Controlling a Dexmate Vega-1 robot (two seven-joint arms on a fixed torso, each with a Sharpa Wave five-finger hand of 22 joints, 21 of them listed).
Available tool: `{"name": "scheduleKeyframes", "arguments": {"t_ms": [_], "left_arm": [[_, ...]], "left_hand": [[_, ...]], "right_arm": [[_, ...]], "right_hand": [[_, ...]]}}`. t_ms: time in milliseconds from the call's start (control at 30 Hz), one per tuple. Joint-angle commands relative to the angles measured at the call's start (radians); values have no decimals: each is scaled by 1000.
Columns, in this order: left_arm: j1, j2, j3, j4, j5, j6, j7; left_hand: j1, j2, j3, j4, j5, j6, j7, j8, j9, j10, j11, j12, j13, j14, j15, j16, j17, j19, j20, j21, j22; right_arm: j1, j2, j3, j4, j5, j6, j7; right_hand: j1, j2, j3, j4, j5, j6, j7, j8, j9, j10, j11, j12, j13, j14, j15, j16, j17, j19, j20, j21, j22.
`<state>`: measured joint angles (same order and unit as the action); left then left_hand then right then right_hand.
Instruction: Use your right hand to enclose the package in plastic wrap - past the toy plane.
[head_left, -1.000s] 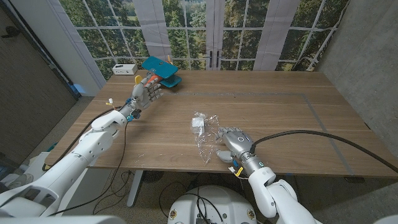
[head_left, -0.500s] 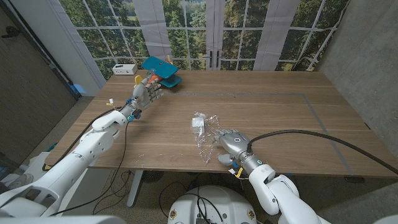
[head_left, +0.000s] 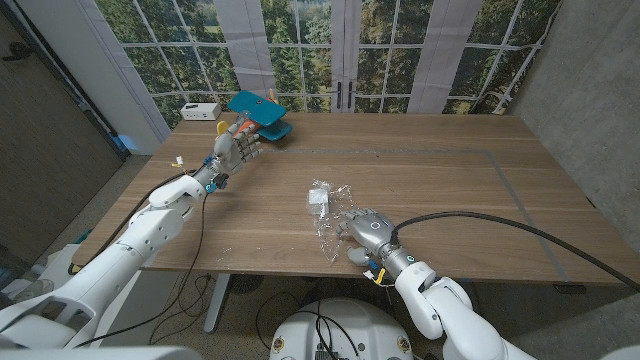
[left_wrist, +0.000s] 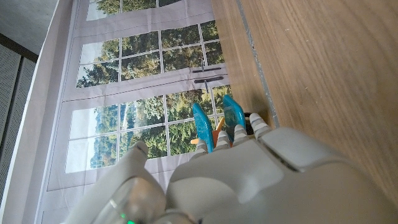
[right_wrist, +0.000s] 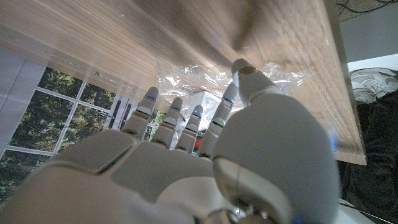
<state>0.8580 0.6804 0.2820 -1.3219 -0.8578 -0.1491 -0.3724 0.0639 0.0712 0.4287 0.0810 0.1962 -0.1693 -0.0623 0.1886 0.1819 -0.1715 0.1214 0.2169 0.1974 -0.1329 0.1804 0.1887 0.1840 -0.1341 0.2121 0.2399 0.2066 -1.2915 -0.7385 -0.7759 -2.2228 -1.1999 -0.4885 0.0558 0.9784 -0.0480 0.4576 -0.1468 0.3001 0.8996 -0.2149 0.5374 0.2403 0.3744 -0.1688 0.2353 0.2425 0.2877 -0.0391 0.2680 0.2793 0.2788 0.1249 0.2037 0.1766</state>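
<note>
A small white package (head_left: 318, 198) lies on a crumpled sheet of clear plastic wrap (head_left: 329, 222) near the table's front middle. My right hand (head_left: 365, 231) sits at the wrap's right edge with its fingers spread toward the sheet, holding nothing. In the right wrist view the fingertips (right_wrist: 151, 94) of that hand (right_wrist: 186, 165) reach the wrap (right_wrist: 280, 78). A turquoise toy plane (head_left: 258, 111) stands at the far left of the table. My left hand (head_left: 237, 146) is raised just in front of it, fingers apart and empty. The left wrist view shows the plane (left_wrist: 203, 126) beyond the left hand (left_wrist: 249, 180).
A white box (head_left: 201, 110) stands at the table's back left corner beside the plane. A small yellow piece (head_left: 220, 128) lies near the left hand. A tape line (head_left: 505, 180) marks off the right part of the wooden table (head_left: 440, 170). Windows stand behind.
My right hand has edged a little to the left, closer onto the wrap. The left hand, plane and package have not moved.
</note>
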Motion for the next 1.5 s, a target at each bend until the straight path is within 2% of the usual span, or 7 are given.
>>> {"name": "scheduleKeyframes", "arguments": {"t_ms": [33,167,433,633,800,1167,1500], "left_arm": [[9,10,-5,-20,0,20,25],[8,10,-3,-18,1,20,21],[4,7,-1,-12,1,21,21],[3,4,-1,-5,2,17,21],[-1,0,0,6,1,14,16],[-18,-15,4,41,0,4,-3],[-22,-17,1,53,2,-2,-6]], "left_hand": [[-8,1,-2,4,3,-85,-3,3,3,-31,-3,-1,2,3,3,2,2,5,1,1,5],[-9,2,-2,5,3,-85,-3,3,3,-32,-4,-1,2,4,2,2,2,5,1,1,5],[-10,3,-2,6,3,-85,-2,3,3,-33,-3,-2,2,2,2,2,2,5,1,1,5],[-9,4,-2,6,3,-86,-2,3,3,-34,-3,-2,2,2,2,2,2,5,1,1,5],[-9,4,-1,6,4,-86,-2,3,3,-34,-3,-2,2,3,1,2,2,5,1,1,5],[-9,5,-1,7,4,-86,-2,3,3,-33,-2,-1,2,3,1,2,2,5,1,1,5],[-9,6,-1,7,4,-86,-2,3,3,-34,-4,-2,2,17,-2,7,1,6,1,1,5]], "right_arm": [[2,45,30,53,150,58,-139],[-1,75,55,61,259,56,-172],[3,150,114,93,531,98,-273],[28,165,114,114,625,116,-333],[44,195,137,134,745,150,-382],[100,239,140,212,897,257,-485],[168,267,118,257,969,245,-493]], "right_hand": [[9,20,-33,12,10,104,8,36,-6,61,-16,14,-2,18,-115,22,12,14,-9,5,4],[6,41,-39,20,8,103,10,34,-9,72,-14,15,-2,16,-114,27,17,11,-15,4,4],[11,54,-49,20,4,108,25,35,-11,83,-3,15,-3,10,-105,31,22,8,-11,2,4],[17,63,-56,18,0,106,37,34,-13,86,0,13,-3,1,-97,31,24,-1,-8,-1,4],[20,68,-62,17,-2,102,39,33,-13,84,1,10,-3,-3,-95,32,25,-7,-6,-3,4],[26,78,-72,16,-6,99,45,38,-4,85,12,7,-4,-14,-83,33,27,-16,0,-5,5],[31,85,-83,14,-9,91,49,38,0,80,20,2,-4,-26,-70,32,28,-27,5,-6,5]]}}
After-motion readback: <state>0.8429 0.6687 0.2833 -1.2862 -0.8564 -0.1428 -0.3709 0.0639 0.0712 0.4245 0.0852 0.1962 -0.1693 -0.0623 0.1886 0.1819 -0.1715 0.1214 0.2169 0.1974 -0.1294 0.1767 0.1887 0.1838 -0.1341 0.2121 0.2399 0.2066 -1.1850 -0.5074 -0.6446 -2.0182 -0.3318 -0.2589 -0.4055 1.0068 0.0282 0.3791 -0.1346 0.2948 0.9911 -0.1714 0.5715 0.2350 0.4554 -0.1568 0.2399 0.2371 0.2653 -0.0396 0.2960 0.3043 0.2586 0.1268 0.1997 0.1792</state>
